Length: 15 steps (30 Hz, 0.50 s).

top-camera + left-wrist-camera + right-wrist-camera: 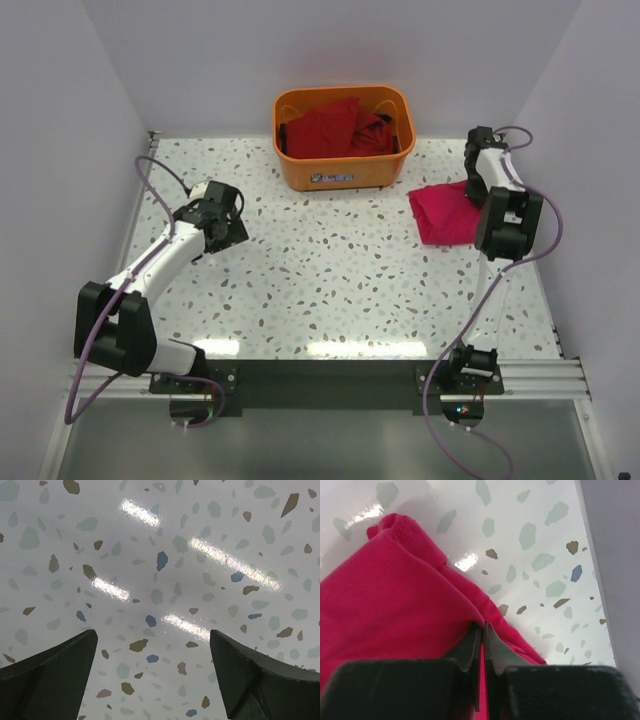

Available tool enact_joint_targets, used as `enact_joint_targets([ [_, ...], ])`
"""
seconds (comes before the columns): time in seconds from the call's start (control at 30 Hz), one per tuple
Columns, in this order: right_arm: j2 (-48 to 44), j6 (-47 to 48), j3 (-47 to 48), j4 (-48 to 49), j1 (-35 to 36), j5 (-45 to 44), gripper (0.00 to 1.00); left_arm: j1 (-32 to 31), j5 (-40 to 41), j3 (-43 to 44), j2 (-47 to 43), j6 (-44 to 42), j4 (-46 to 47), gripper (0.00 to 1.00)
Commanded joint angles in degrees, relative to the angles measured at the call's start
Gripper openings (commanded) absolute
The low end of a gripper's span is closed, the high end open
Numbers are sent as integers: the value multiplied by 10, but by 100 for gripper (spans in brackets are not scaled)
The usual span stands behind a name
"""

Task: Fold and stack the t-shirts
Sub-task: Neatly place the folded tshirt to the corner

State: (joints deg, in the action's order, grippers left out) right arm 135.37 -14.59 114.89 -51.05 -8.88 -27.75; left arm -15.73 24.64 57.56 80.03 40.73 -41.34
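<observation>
A bright crimson t-shirt (447,213) lies folded on the right side of the table. My right gripper (482,626) is shut on an edge of that crimson t-shirt (395,595), with cloth pinched between its fingers. Darker red t-shirts (335,128) are heaped in the orange basket (345,170) at the back. Over bare tabletop on the left, my left gripper (152,652) hangs open with nothing between its fingers.
The speckled table (330,280) is enclosed by white walls on the left, right and back. The right wall (615,555) stands close beside the crimson t-shirt. The basket sits against the back edge.
</observation>
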Motion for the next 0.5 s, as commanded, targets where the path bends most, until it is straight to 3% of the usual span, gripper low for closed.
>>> enact_joint_targets([
  [0.0, 11, -18, 43, -18, 3, -5, 8, 8, 7, 22, -10, -14, 9, 100],
  [0.03, 9, -22, 43, -22, 3, -1, 19, 7, 6, 21, -13, -14, 8, 100],
  [0.27, -135, -57, -54, 12, 5, 30, 49, 9, -10, 8, -51, -15, 6, 100],
  [0.47, -271, -5, -188, 85, 20, 107, 90, 9, -19, -19, -96, -12, 7, 100],
])
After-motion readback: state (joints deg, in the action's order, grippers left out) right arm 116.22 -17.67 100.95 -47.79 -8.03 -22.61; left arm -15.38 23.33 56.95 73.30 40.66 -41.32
